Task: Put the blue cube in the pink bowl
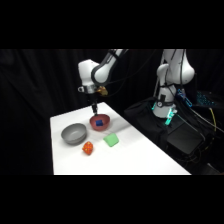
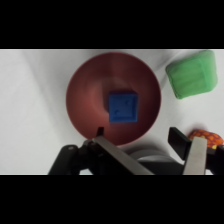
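The blue cube [image 2: 123, 108] is seen resting inside the pink bowl [image 2: 82, 102], directly below the jaws [image 2: 145, 137], which are spread wide and empty above it, while a green block [image 2: 192, 75], an orange speckled object [image 2: 206, 136] and a grey bowl [image 1: 73, 133] are left nearby on the counter [image 1: 140, 160].

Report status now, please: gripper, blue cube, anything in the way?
Gripper open, above the pink bowl, holding nothing. Blue cube lies inside the bowl. Nothing in the way.
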Available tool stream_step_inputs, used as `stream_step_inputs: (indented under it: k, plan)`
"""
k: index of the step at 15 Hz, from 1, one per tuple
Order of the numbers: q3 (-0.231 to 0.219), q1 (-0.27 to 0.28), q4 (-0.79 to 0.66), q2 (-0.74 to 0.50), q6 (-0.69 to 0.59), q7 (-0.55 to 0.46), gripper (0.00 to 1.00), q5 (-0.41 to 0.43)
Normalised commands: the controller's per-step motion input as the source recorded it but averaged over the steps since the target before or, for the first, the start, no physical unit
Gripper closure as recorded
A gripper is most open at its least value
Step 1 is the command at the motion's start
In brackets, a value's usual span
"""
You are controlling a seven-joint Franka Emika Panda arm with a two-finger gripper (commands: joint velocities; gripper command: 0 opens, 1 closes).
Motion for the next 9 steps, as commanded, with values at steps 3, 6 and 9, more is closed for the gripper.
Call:
stream_step_inputs:
  k: [3, 6, 9]
  plan:
    - [-0.117, 0.088, 0.02, -0.48, -0.43, 0.20, 0.00, -0.261]
    - [-0.085, 0.113, 0.07, -0.43, -0.44, 0.23, 0.00, -0.255]
    - [-0.048, 0.118, 0.07, -0.40, -0.42, 0.21, 0.00, -0.194]
